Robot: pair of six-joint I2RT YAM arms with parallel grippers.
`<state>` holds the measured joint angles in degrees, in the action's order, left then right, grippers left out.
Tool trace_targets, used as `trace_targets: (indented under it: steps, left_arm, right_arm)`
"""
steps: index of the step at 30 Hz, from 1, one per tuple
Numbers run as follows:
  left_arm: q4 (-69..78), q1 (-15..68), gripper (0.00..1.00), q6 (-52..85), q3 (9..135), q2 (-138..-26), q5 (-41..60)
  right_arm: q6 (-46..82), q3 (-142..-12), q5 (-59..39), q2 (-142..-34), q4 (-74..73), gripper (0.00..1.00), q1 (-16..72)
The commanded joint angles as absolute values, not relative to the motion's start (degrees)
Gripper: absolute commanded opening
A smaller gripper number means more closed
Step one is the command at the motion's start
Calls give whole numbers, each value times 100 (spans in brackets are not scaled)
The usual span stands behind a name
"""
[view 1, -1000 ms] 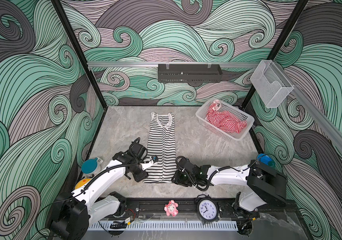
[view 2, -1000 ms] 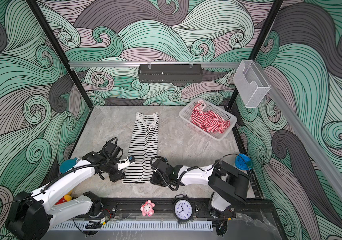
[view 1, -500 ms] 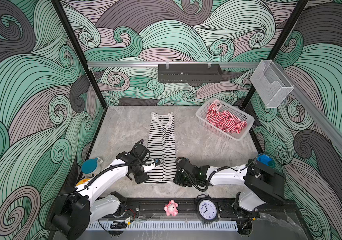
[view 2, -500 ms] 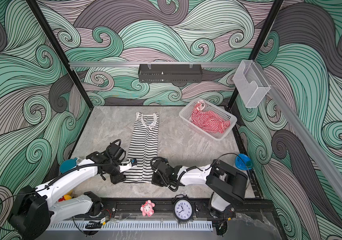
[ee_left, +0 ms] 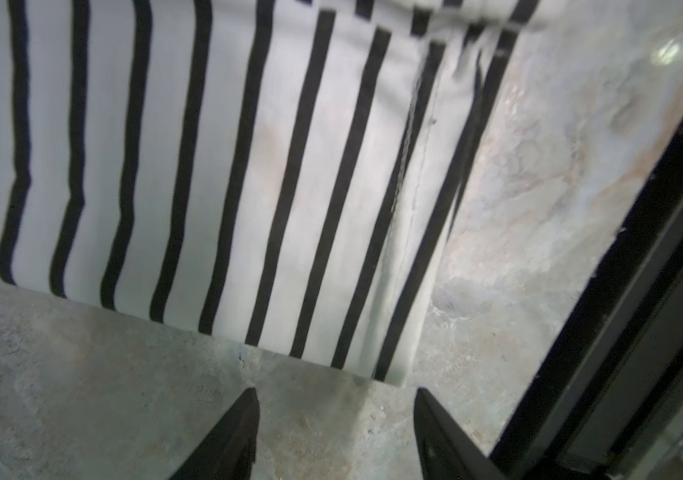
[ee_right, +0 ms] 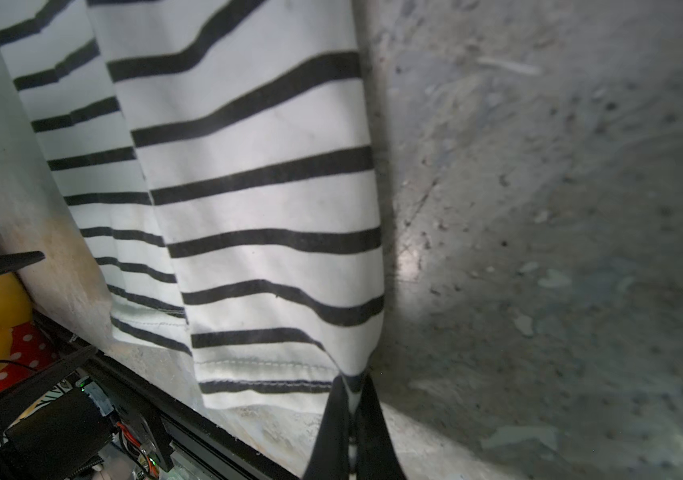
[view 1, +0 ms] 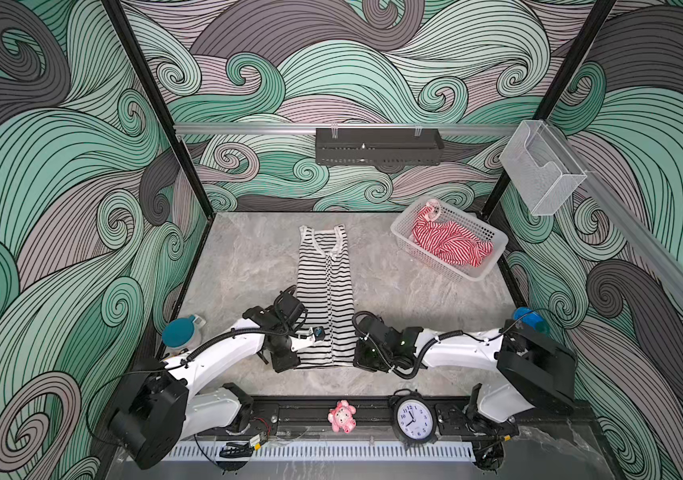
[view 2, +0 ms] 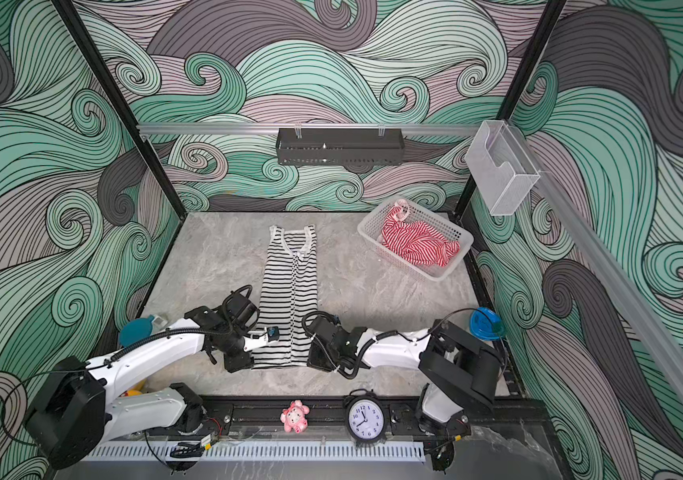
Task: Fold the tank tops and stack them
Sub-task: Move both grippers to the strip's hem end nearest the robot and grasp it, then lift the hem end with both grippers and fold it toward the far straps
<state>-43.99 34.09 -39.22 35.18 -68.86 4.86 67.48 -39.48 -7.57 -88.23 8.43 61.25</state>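
One black-and-white tank top [view 1: 325, 291] is lying folded lengthwise on the table [view 1: 248, 257]; the right gripper [ee_right: 350, 399] is pinching its hem corner, the left gripper [ee_left: 333, 399] is hovering parted, empty. The red-and-white tank top [view 1: 450, 245] is sitting crumpled in the basket [view 1: 468, 275].

Black-and-white tank top [view 1: 325, 291] stretched out on the desk [view 1: 248, 257], red-and-white tank top [view 1: 450, 247] bunched in a basket [view 1: 404, 226].
The black-and-white one lies flat down the middle of the grey marbled desk. Its sides are folded in to make a narrow strip, with the white-trimmed neckline and straps at the far end and the hem nearest. The right hand [ee_right: 351, 386] pinches the hem's right corner tight. The red-and-white one sits crumpled in the white plastic basket at the far right, a pale-trimmed loop poking up at the far rim.
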Motion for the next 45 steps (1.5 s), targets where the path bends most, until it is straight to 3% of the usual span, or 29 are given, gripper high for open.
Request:
trace_targets:
  steps: [1,7,14,29,38,45]
  left_arm:
    - [-4206,3577,60,-4061,3467,-6969,219]
    - [-4317,4218,51,-3802,3541,-6894,139]
    - [-4085,4906,48,-3507,3433,-7019,-79]
    - [-3967,5138,39,-3471,3356,-7636,-441]
    - [-3815,5203,10,-3496,3464,-8005,-534]
    - [-4337,5203,0,-3428,3873,-7671,80]
  right_arm:
    - [6653,-4000,-624,-8675,1301,0,6062]
    - [6636,-4025,-697,-8787,1266,0,6010]
    - [6653,-3985,-729,-8847,1185,0,5977]
    - [6632,-3863,-704,-8689,1151,0,5867]
    - [6488,-3937,-668,-8530,1255,0,5766]
    - [6414,-3993,-573,-8262,1453,0,5764]
